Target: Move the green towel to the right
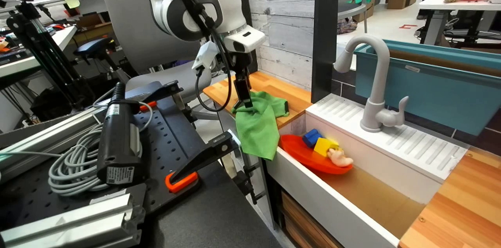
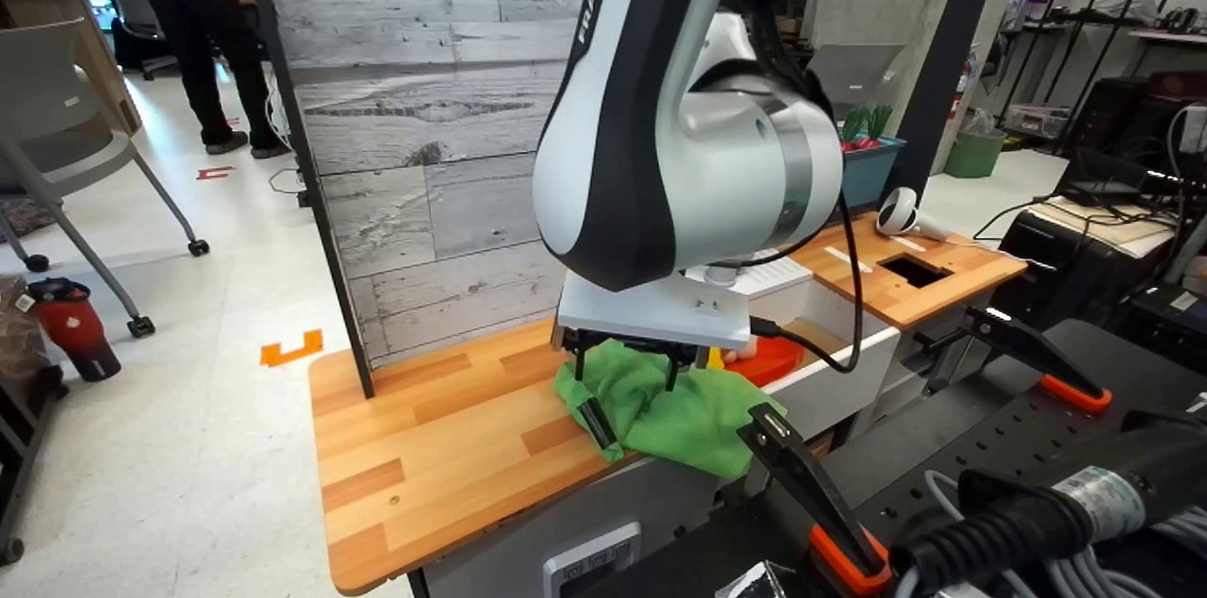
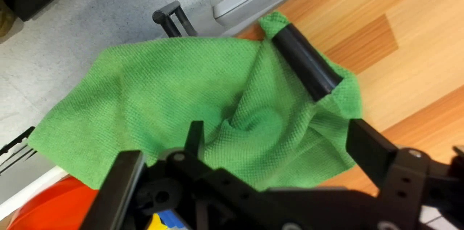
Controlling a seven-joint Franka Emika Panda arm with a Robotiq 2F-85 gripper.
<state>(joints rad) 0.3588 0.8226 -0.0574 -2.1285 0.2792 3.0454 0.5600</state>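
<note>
The green towel [image 1: 258,134] lies crumpled on the wooden counter beside the sink. Part of it hangs over the counter's front edge. In an exterior view the towel [image 2: 698,419] shows a black strip at one corner. In the wrist view the towel [image 3: 174,88] fills the middle, with a fold standing up between the fingers. My gripper [image 3: 277,124] is open, with its fingers apart on either side of the bunched cloth. In both exterior views the gripper [image 1: 242,104] [image 2: 625,381] points down at the towel. Whether the fingertips touch the cloth cannot be told.
A red dish [image 1: 299,154] with blue and yellow blocks lies in the white sink [image 1: 332,197], close to the towel. A grey faucet [image 1: 377,83] stands behind. A plank wall [image 2: 424,126] rises behind the wooden counter [image 2: 424,447]. Black clamps [image 1: 211,150] edge the robot's table.
</note>
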